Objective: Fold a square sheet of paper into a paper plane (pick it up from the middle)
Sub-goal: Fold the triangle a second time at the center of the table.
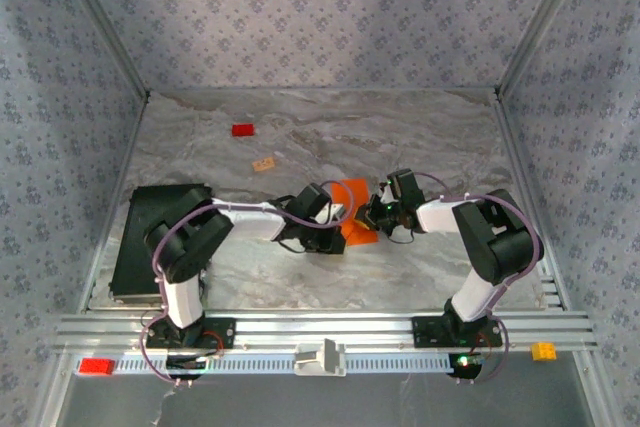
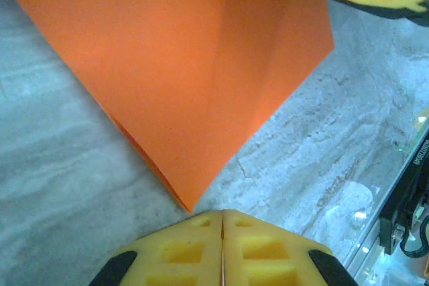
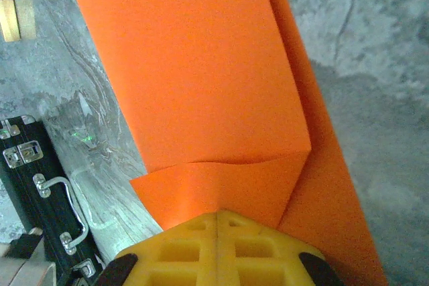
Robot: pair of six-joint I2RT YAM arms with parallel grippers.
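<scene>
Folded paper [image 1: 357, 210] flat on table [image 1: 400, 137], between both arms. Left gripper [image 2: 222, 215] fingers pressed together, just off paper's corner. Right gripper [image 3: 219, 215] closed at folded edge; pinch unclear.

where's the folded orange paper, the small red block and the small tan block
folded orange paper [image 2: 201, 78], left wrist view, middle of its top layer
small red block [image 1: 242, 130], top view, centre of its top face
small tan block [image 1: 264, 163], top view, centre of its top face
</scene>
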